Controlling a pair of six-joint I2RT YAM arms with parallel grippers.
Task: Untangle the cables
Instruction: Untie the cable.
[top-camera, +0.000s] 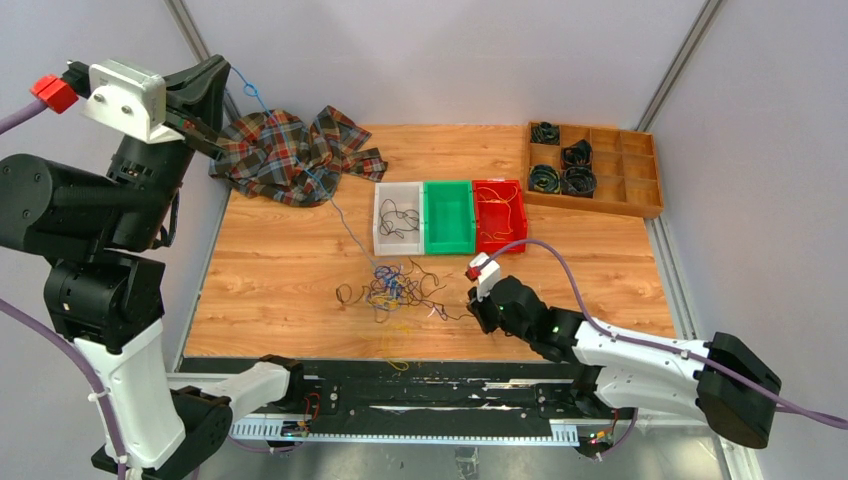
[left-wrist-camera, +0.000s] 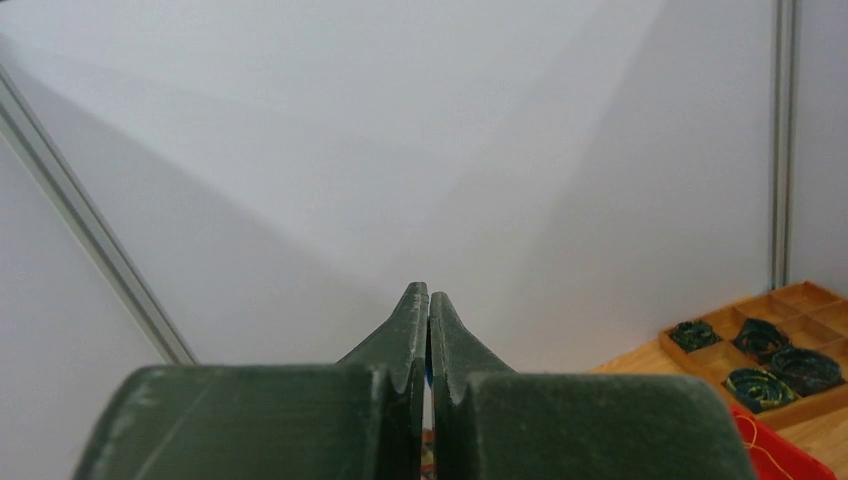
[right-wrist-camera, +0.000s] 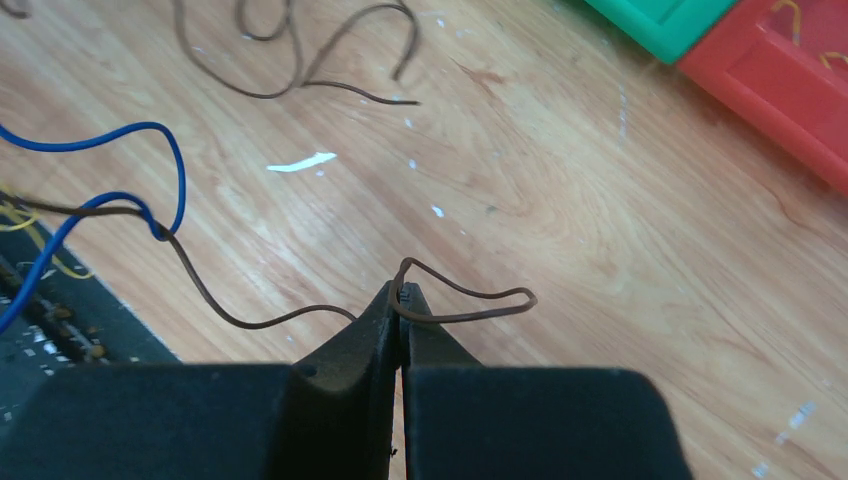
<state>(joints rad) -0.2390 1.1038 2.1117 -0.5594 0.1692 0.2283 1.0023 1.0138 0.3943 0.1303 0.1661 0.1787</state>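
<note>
Top external view had your left fingers (top-camera: 220, 68) up high over the far-left corner, above the plaid cloth (top-camera: 290, 150), with a blue cable (top-camera: 340, 215) running in a near-straight line from them down into the bundle (top-camera: 395, 285) on the worktop (top-camera: 270, 270). Left wrist view showed them pressed together with a sliver of blue between the tips, so they were clamped on that cable. My read: the height was there to draw the blue one out of the knot

Your right fingers (top-camera: 473, 318) sat low at the bundle's right edge. Right wrist view showed the tips closed on a dark brown cable (right-wrist-camera: 250, 322), a short loop poking out past them and the rest trailing left to where it crossed a blue strand (right-wrist-camera: 175, 165). It looked like an anchor: one strand was pinned so the pull separated it instead of dragging the whole clump

The rest of the cables lay mid-worktop, just in front of the white bin (top-camera: 397, 218), green bin (top-camera: 448, 215) and red bin (top-camera: 500, 215). There were dark strands in the white and yellow ones in the red, so I'd guess you were sorting by colour

Risk: that brown/blue crossing could cinch tight under more lift
</note>
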